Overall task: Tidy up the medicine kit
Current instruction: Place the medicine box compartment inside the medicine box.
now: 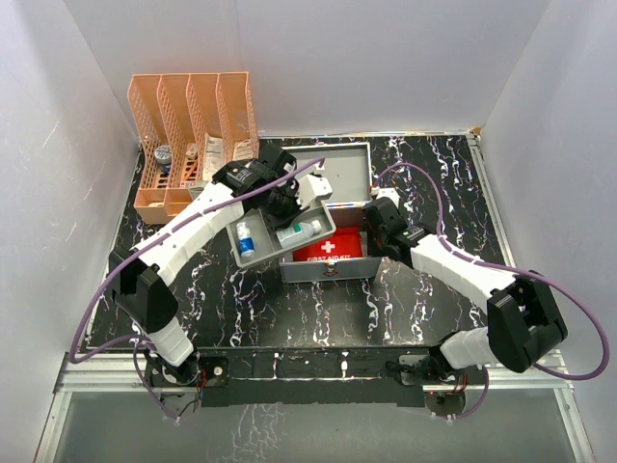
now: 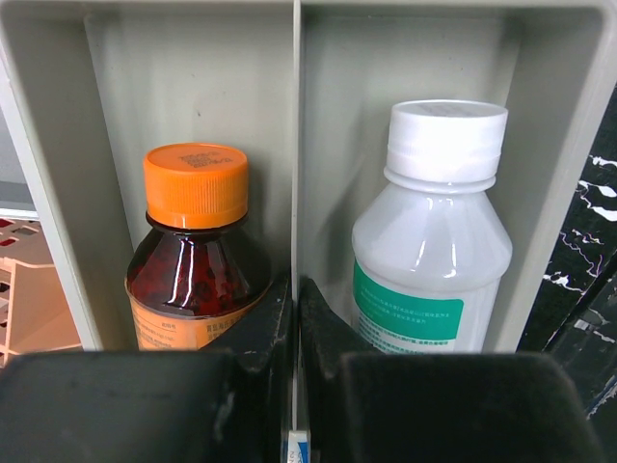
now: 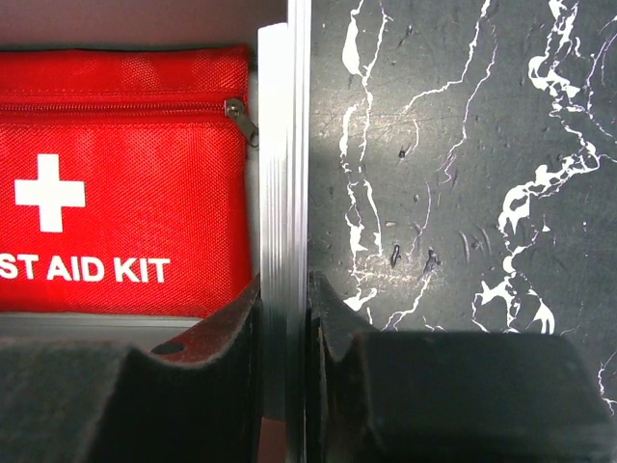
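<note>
A: Starting closest to the arms, where's the medicine kit?
B: The medicine kit (image 1: pixel 324 271) stands mid-table on the black marbled table top (image 1: pixel 289 313), with its lid thrown open towards the far wall. The right gripper (image 3: pixel 287 289) has its fingers pinching the case's right-hand aluminium wall, one finger inside and one outside.
A: And inside the case?
B: A red "FIRST AID KIT" pouch (image 3: pixel 116 174) with a white cross lies flat just beside that same wall. Its zip pull is at the corner nearest the wall.
A: What has the left arm got?
B: The left gripper (image 2: pixel 294 294) is clamped on the centre divider of a grey plastic tray (image 2: pixel 193 68). The tray sits askew over the kit's left front corner. Whether it rests on the rim or hangs above it, I can't tell.
A: Contents?
B: An amber bottle with an orange cap (image 2: pixel 198 260) is in the compartment on one side of the divider. A white bottle with a green label (image 2: pixel 434 241) is on the other side. Both are close beside the fingers.
A: Farthest back?
B: An orange mesh file organiser (image 1: pixel 193 116) stands in the far left corner, with small items in its slots.
</note>
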